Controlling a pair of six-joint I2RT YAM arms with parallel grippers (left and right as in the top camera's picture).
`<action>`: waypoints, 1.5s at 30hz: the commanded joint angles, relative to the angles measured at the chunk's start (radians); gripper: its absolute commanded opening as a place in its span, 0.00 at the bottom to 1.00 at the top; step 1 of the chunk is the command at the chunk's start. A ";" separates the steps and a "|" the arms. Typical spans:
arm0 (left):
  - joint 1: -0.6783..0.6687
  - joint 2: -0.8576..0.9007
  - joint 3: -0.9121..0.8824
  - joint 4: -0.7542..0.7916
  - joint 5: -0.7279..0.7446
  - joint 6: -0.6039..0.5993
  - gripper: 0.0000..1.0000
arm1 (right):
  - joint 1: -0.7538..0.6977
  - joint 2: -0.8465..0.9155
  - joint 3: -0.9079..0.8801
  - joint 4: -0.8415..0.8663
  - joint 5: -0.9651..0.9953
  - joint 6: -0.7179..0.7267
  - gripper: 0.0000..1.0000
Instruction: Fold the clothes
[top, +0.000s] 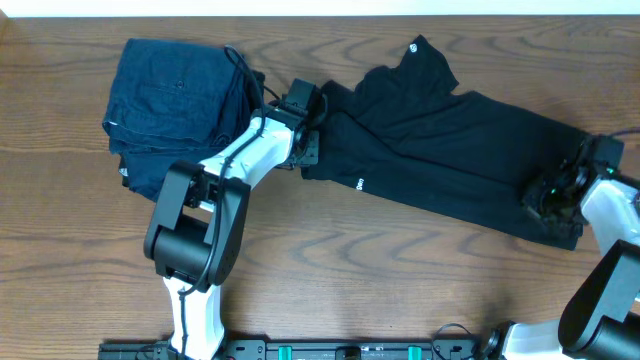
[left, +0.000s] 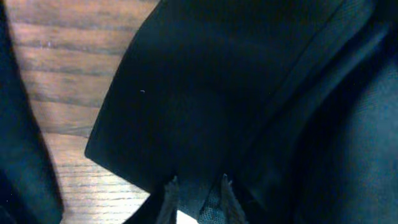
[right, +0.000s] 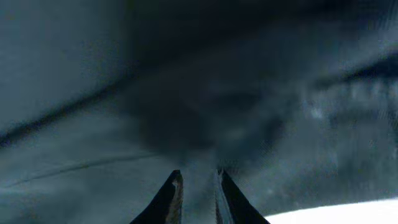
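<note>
Noted: the black shirt (top: 450, 150) lies flat on the table (top: 330, 270), centre to right, long axis running 10 to 4 o'clock. The left gripper (left: 198, 194) is closing on cloth at the 10 o'clock end, the right gripper (right: 198, 190) is part open over the 4 o'clock end. Each arm is nearest its own end.

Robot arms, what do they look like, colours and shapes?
The left arm and right arm are white tubes with bulky black joint housings. A black cable runs up the left arm's lower link. The left pincer and right pincer each end in two dark, tapering fingers.
</note>
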 joint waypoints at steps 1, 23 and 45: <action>0.002 0.014 -0.010 -0.036 0.007 0.006 0.23 | 0.003 0.002 -0.047 -0.002 0.066 0.034 0.14; 0.002 -0.039 0.013 -0.454 0.007 -0.073 0.06 | 0.000 -0.008 -0.095 0.132 0.116 0.026 0.06; 0.002 -0.329 0.034 -0.378 0.007 -0.187 0.08 | 0.428 0.014 0.099 0.042 -0.219 -0.356 0.01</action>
